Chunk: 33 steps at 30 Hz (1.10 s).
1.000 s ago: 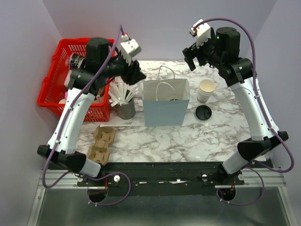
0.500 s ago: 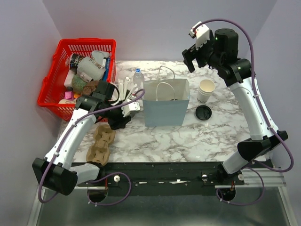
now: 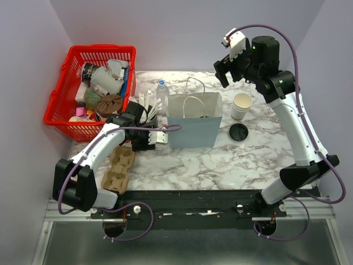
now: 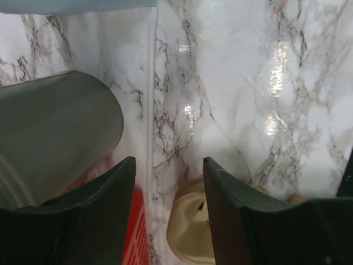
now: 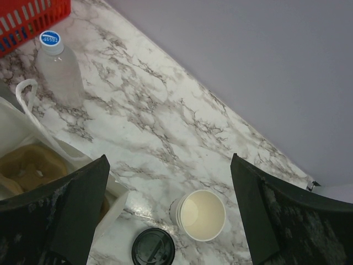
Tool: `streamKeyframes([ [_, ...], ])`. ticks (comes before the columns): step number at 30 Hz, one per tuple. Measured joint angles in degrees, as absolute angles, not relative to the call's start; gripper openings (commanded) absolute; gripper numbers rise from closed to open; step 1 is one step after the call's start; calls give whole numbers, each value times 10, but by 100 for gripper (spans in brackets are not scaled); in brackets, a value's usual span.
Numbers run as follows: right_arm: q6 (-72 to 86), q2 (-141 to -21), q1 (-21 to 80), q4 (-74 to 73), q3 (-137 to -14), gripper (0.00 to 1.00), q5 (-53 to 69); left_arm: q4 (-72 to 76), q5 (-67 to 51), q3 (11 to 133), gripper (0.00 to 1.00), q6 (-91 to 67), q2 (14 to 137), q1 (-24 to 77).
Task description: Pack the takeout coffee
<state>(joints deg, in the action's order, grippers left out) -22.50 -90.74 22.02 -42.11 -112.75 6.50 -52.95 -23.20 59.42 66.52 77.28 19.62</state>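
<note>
A cream-white paper cup stands open, without a lid, right of the light blue paper bag. Its round black lid lies flat on the marble in front of it. In the right wrist view the cup and lid lie below my right gripper, which is open, empty and high above them. My left gripper is low over the table left of the bag. In the left wrist view it is open and empty.
A grey cup of white straws stands by my left gripper. A cardboard cup carrier lies near the front left. A water bottle stands left of the bag, by its back corner. A red basket of items is at far left. Another carrier sits in the bag.
My left arm has swung down from high by the basket to low over the table beside the straw cup and bag. My right arm has barely moved.
</note>
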Motion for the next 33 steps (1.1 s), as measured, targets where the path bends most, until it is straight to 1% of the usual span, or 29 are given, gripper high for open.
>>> streamKeyframes([
  [4,-225,-897,220,-421,-1120,100,65,-498,-234,588,59,702,812,199],
  [7,-225,-890,220,-421,-1115,100,65,-479,-236,588,56,717,844,204],
  [12,-225,-883,220,-421,-1114,100,64,-455,-236,589,52,733,896,211],
  [17,-225,-883,220,-421,-1114,100,64,-442,-236,601,50,742,941,221],
  [26,-226,-883,220,-421,-1114,100,64,-427,-224,607,38,745,981,234],
  [27,-226,-883,220,-421,-1114,100,64,-427,-223,607,33,745,985,235],
  [29,-226,-883,220,-421,-1114,100,64,-424,-219,608,29,745,987,238],
  [31,-226,-883,220,-421,-1114,100,64,-422,-213,609,22,745,989,241],
  [32,-226,-883,220,-421,-1114,100,64,-422,-211,609,18,745,989,243],
  [33,-226,-883,220,-421,-1114,100,64,-420,-210,610,9,745,990,245],
])
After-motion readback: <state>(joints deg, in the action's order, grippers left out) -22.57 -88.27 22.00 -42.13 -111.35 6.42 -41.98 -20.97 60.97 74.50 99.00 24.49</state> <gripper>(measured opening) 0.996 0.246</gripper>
